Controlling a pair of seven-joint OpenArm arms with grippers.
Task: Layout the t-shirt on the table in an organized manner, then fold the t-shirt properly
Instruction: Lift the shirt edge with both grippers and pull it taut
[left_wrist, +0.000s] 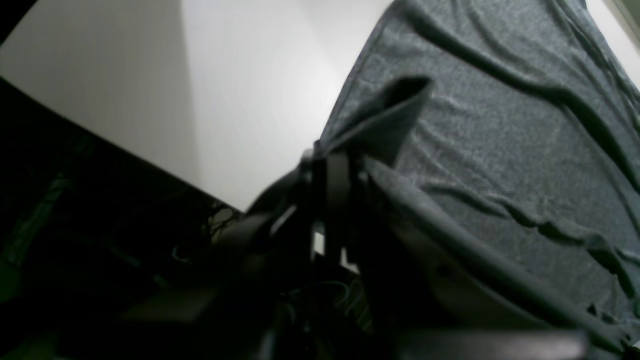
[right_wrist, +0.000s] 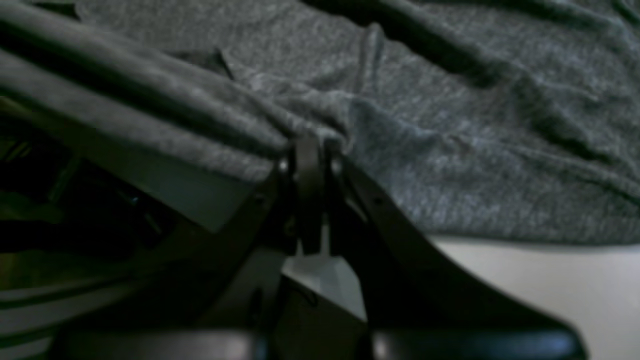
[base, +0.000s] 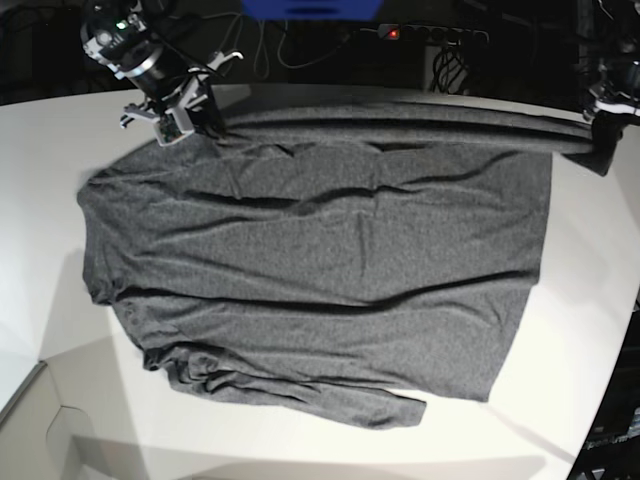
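Overall, the t-shirt (base: 320, 270) lies spread across the white bench (base: 40, 130), its body mostly flat with shallow ripples, its far edge drawn up into a long taut ridge between the two hands. At the left of the base view, the right hand (base: 185, 118) is pressed together on a pinch of that far edge near one corner; the right wrist view confirms knit fabric bunched between the closed jaws, the cloth draping away on both sides. Toward the middle, the fabric shows itself soft, light and limp: it creases readily, holds no shape of its own, and sags wherever unsupported. The near sleeve (base: 300, 395) lies crumpled along the near edge and is judged still to need smoothing. At the right, the left hand (base: 603, 140) is likewise pinching the opposite corner of the far edge, and the left wrist view shows a small flap of cloth standing up past its closed jaws. Handling judgement: the knit will stretch and slide easily over the smooth bench, so it is best held at hems, corners or seams, where layers are thickest, with both hands keeping even tension to prevent skewing or bunching.
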